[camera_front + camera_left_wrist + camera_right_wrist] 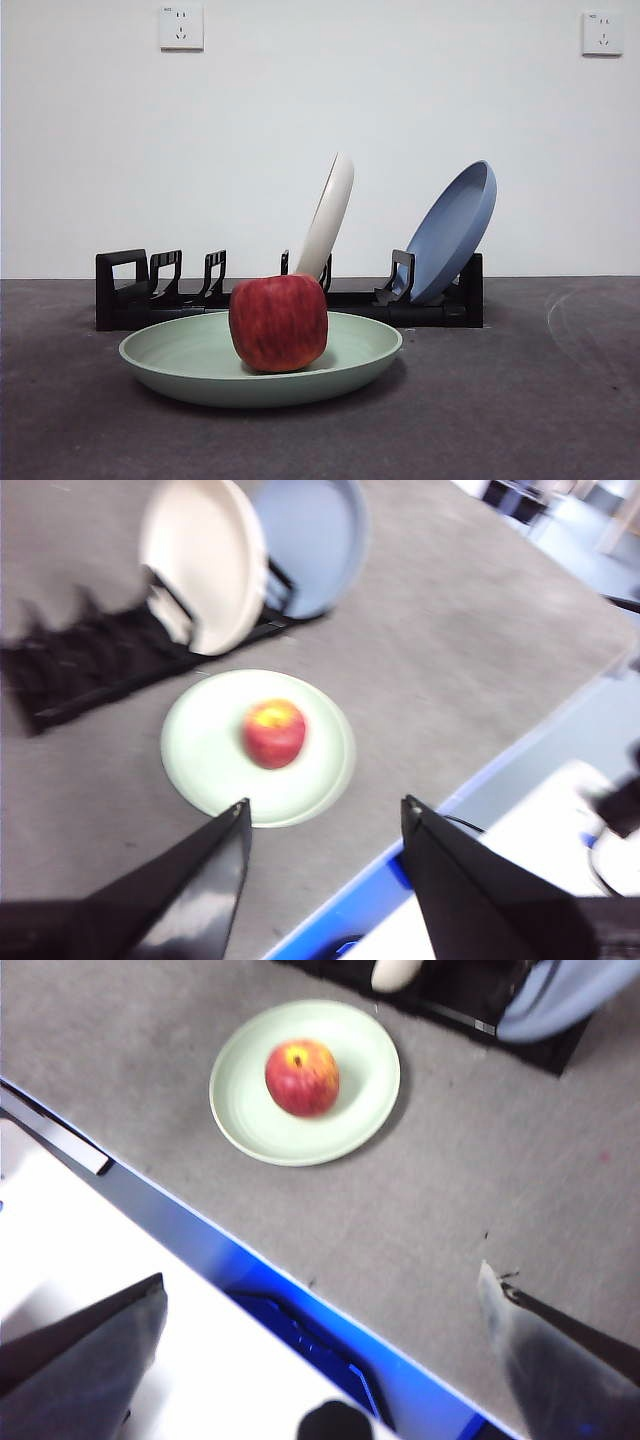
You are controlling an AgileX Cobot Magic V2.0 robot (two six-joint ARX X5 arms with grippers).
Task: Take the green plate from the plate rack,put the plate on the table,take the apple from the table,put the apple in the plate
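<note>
Grey table (560, 400): dark, mottled and slightly rough — it carries everything else in the scene.
Plate rack (120, 295): long, low and black, standing on the table behind the green plate, with a squared loop handle at one end and several slotted holders bare.
Blue plate (455, 232): leaning in a slot at the rack's end away from the handle, tilted, not upright.
Cream-white plate (328, 215): leaning in a slot near the middle of the rack, beside the blue plate and apart from it in the front view.
Green plate (180, 362): pale mint, wide and shallow, lying flat on the table just in front of the rack, out of its slots.
Apple (279, 322): red with darker streaks, sitting upright inside the green plate near its middle; the wrist views show a yellowish patch around its stem hollow.
Left gripper (325, 815): raised above the near table edge, well apart from the plate and apple — jaws partly open, nothing between them.
Right gripper (320, 1290): also high over the table's near edge, away from the plate, jaws wide apart and holding nothing.
Wall sockets (181, 27): two white ones on the pale wall behind the table.
</note>
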